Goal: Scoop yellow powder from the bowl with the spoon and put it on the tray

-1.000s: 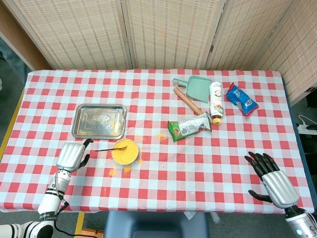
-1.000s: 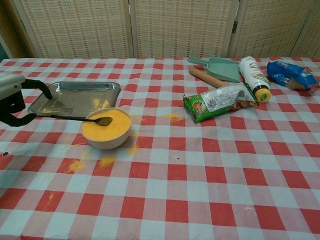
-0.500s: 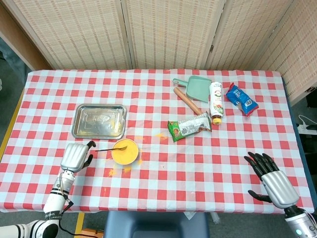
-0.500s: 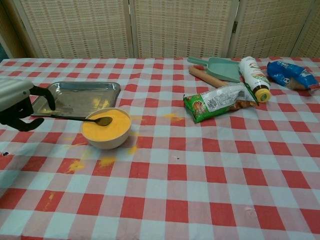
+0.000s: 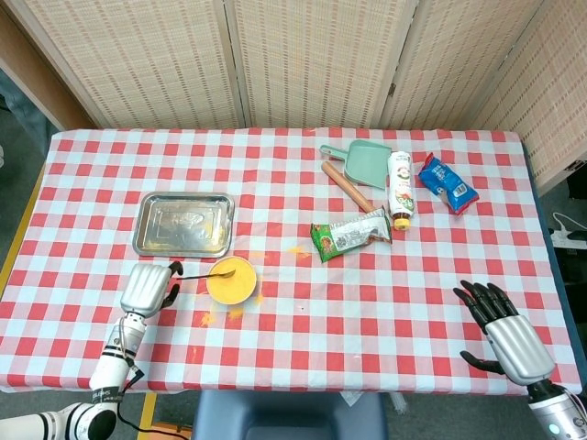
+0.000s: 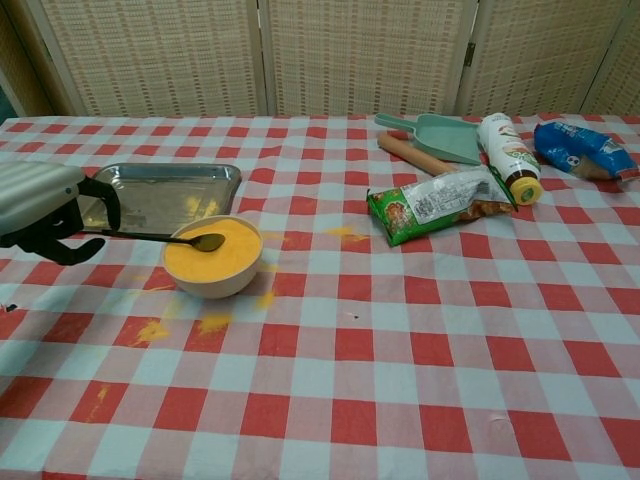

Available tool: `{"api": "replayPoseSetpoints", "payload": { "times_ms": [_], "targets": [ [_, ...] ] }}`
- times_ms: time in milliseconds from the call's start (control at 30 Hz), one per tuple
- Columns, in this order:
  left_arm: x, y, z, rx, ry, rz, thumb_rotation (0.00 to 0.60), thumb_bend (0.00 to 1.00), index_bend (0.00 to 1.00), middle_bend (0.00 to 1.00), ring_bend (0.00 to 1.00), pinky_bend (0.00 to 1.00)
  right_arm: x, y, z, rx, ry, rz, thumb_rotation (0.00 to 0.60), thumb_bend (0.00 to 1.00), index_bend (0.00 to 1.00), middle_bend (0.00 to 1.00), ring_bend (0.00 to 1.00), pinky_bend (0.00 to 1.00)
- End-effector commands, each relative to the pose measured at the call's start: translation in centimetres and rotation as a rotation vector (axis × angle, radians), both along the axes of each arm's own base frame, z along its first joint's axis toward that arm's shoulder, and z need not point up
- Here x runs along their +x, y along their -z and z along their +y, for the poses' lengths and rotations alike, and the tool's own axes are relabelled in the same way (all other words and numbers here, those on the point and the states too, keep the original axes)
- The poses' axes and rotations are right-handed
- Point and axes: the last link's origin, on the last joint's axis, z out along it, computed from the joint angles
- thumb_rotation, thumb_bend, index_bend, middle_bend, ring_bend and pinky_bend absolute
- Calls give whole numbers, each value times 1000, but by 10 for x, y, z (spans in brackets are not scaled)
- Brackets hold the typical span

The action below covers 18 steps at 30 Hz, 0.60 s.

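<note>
left hand (image 6: 45, 208): at the near-left of the table, black fingers (image 6: 98, 196) curved round the handle end of the spoon (image 6: 160, 238); thumb below, finger above; whether they actually pinched the handle, cannot tell
right hand (image 5: 503, 328): near-right edge, fingers spread apart, held nothing, touched nothing; head view only
spoon: handle lay out left over the bowl rim, head resting on the powder
bowl (image 6: 213, 283): just right of left hand, near side of tray; filled with yellow powder (image 6: 225, 257)
tray (image 5: 183, 225): metal, left side of table, far of bowl; a few faint yellow smears inside
spilled powder (image 6: 212, 322): yellow patches on cloth near and right of bowl
green packet (image 5: 351, 236): centre, lying flat
dustpan (image 5: 365, 162): far centre, beside a rolling pin (image 5: 347, 186)
bottle (image 5: 399, 189): lying on its side, right of dustpan
blue bag (image 5: 448, 183): far right
view difference: chest view showed fingers against spoon handle from the side; head view showed the back of the left hand and its fingertips at the handle
</note>
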Motion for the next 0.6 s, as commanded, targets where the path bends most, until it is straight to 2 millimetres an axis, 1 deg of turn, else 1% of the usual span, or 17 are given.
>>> {"api": "replayPoseSetpoints", "payload": {
  "times_ms": [33,600],
  "targets": [
    [1,0,0,-4,-1,-9,600,442,458,1000,1000,1000,0,0,0,-1,1,1,600,86,0,0,0,0],
    [4,4,5,-15,-5,-32,600,446,507,1000,1000,1000,-1,0,-1,-4,7,7,600,87,0,0,0,0]
  ]
}}
